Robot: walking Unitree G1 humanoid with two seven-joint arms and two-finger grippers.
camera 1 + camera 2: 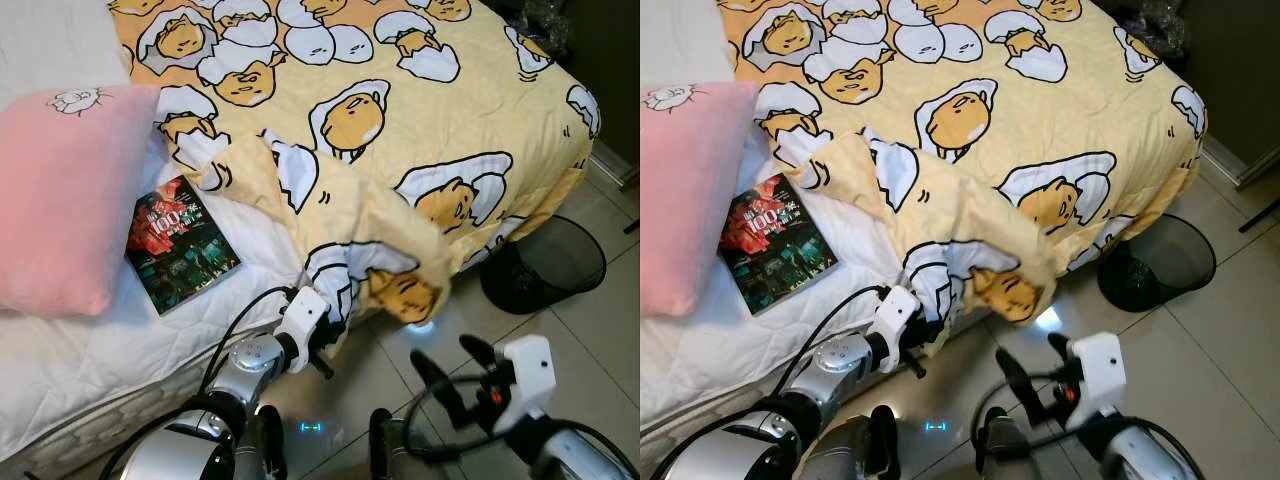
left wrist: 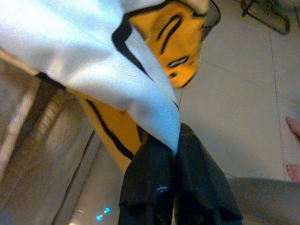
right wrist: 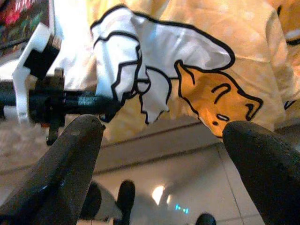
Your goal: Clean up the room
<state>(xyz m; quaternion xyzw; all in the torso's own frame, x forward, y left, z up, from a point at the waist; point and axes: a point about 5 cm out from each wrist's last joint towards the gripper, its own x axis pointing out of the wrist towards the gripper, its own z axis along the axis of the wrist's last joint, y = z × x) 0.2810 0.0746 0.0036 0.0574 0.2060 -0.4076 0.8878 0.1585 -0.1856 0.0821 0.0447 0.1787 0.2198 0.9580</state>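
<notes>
A yellow blanket (image 1: 400, 130) printed with egg cartoon figures covers the bed, and one corner hangs over the near edge. My left gripper (image 1: 335, 335) is shut on the hanging hem (image 2: 159, 124) of that blanket, low beside the mattress. My right gripper (image 1: 452, 372) hovers open over the tiled floor, a little to the right of the hanging corner, with nothing between its fingers (image 3: 70, 159). A book (image 1: 180, 243) with a dark red cover lies on the white sheet. A pink pillow (image 1: 65, 195) rests at the bed's left.
A black mesh wastebasket (image 1: 545, 265) stands on the tiles to the right of the bed corner. The white mattress edge (image 1: 90, 400) runs close by my left arm. A person's toes (image 2: 293, 150) show in the left wrist view.
</notes>
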